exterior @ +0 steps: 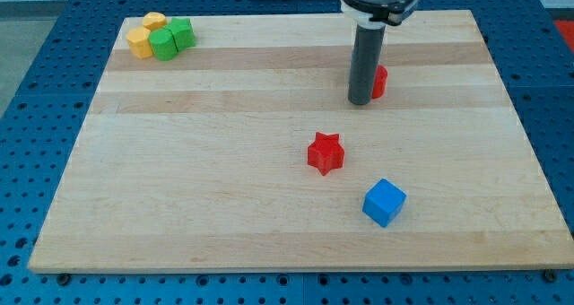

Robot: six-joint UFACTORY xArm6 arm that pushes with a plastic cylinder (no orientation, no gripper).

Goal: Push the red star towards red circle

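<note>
- Surface: pale wooden board [224, 161], plank seams running left-right, lying on a blue perforated table [54, 90] that shows on all sides. Little else of the room is visible — pale arm housing at the view's top, a grey patch in the top left corner and something red at the top right edge.
- My tip [360, 101] sits on the board in the upper right, just left of the red circle [380, 81], partly covering it; touching or not — can't tell.
- No fingers on this rig, just the straight dark rod, so nothing spread or pinching.
- Red star [326, 152] lies near board centre, below and a bit left of the tip, apart from it.
- Blue cube [385, 202] just below-right of the star, not touching.
- Top left corner: two yellow blocks [146, 34] and two green blocks [172, 39] clustered together, shapes unclear, well apart from the rest.
</note>
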